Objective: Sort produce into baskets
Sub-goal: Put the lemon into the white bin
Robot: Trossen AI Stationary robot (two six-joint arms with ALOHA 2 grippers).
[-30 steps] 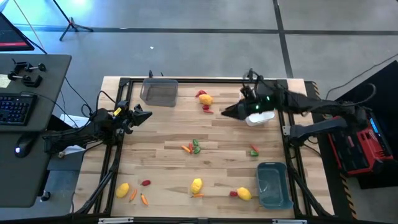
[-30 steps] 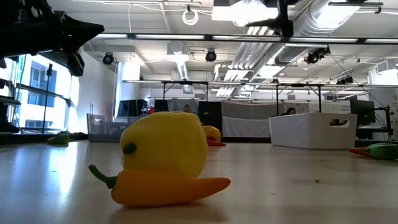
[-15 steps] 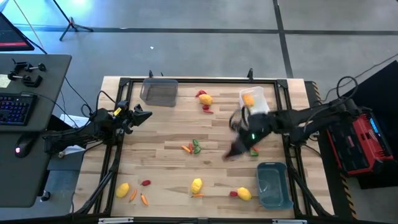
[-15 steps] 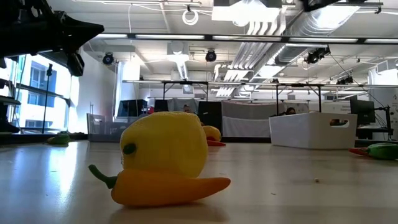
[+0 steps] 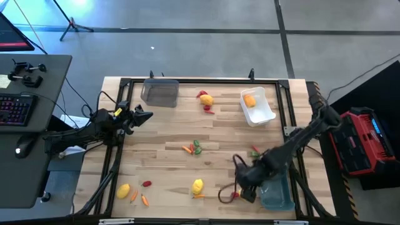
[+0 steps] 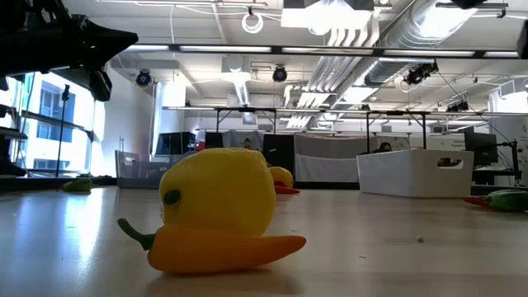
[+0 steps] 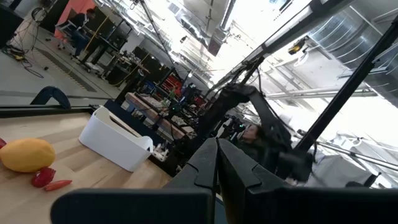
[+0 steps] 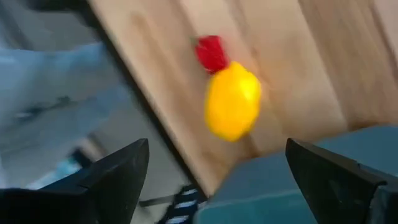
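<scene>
The right gripper [image 5: 240, 190], fingers spread, has been swung from the white basket [image 5: 267, 116], one yellow-orange fruit [image 5: 250, 100] delivered, down over the next yellow fruit [image 8: 232, 108], while the left gripper [image 5: 145, 115] is kept closed at the table's left edge.

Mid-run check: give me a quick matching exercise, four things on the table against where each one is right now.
Things:
1. white bin
2. clear grey bin
3. blue-grey bin
4. right gripper

Places:
A. far edge of the table, on the left arm's side
B. near right corner of the table
C. above a yellow fruit and red pepper, beside the blue-grey bin
D. far right of the table, holding one orange fruit

Pairs: 1-D, 2-A, 3-B, 4-C
</scene>
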